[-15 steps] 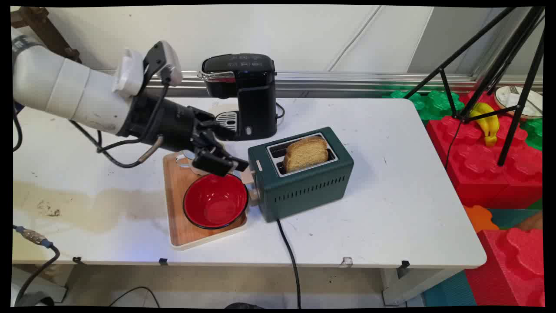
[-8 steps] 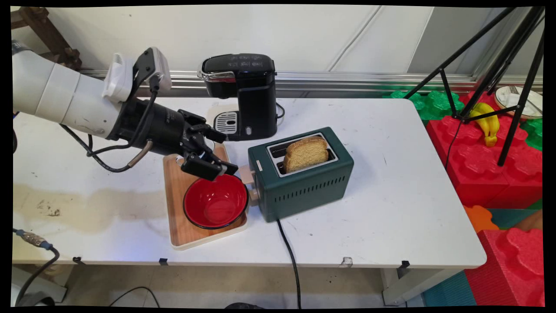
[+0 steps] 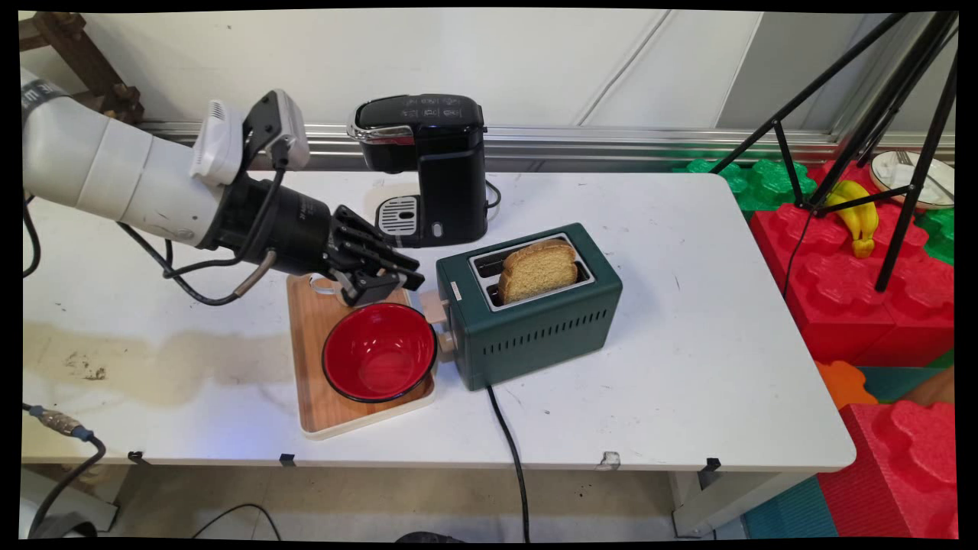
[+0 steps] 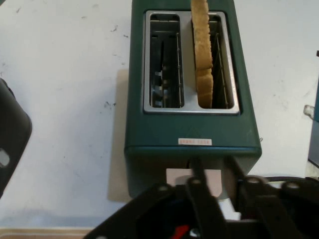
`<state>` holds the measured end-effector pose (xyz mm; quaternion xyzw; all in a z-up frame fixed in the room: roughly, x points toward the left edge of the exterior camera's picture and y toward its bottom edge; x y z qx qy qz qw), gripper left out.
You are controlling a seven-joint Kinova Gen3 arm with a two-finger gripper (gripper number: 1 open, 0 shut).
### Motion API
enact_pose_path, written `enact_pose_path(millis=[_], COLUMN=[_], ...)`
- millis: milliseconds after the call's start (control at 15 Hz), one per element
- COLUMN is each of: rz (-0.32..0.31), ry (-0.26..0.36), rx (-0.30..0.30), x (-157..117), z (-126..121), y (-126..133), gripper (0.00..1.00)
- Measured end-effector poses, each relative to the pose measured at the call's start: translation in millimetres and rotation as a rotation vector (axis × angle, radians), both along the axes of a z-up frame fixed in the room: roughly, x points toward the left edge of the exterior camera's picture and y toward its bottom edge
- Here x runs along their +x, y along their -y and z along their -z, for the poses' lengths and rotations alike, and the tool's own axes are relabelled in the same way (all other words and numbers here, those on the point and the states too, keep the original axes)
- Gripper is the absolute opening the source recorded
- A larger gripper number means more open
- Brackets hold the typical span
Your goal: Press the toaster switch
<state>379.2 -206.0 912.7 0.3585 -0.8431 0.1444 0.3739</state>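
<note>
My black gripper [image 3: 410,280] is shut with nothing between its fingers, hovering over the far end of a wooden tray [image 3: 312,344]. Its tips point at the beige lever [image 3: 437,309] on the left end of a dark green toaster [image 3: 535,332], a short gap away. One slice of toast [image 3: 539,269] stands up out of the toaster's near slot. In the hand view the gripper [image 4: 196,167] sits just before the lever [image 4: 175,178], with the toaster [image 4: 192,124] straight ahead and the toast [image 4: 202,45] in its right slot. A red bowl [image 3: 378,353] lies on the tray below the hand.
A black coffee machine [image 3: 432,164] stands behind the tray, close to the hand's far side. The toaster's black cord [image 3: 508,443] runs over the table's front edge. A tripod [image 3: 879,114] and red and green foam blocks [image 3: 879,305] with a banana [image 3: 856,210] lie off the table's right.
The gripper's fingers, spread apart in the earlier frames, have come together. The hand drew back left, then moved right again toward the toaster's lever. Nothing else moved.
</note>
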Motion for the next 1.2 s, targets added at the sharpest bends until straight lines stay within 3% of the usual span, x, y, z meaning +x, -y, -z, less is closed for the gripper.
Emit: enact_pose_path(millis=[1200], rz=[-0.022], ry=[-0.004], rx=[0.053], x=[-14], z=[46], y=[25], gripper=[0.00])
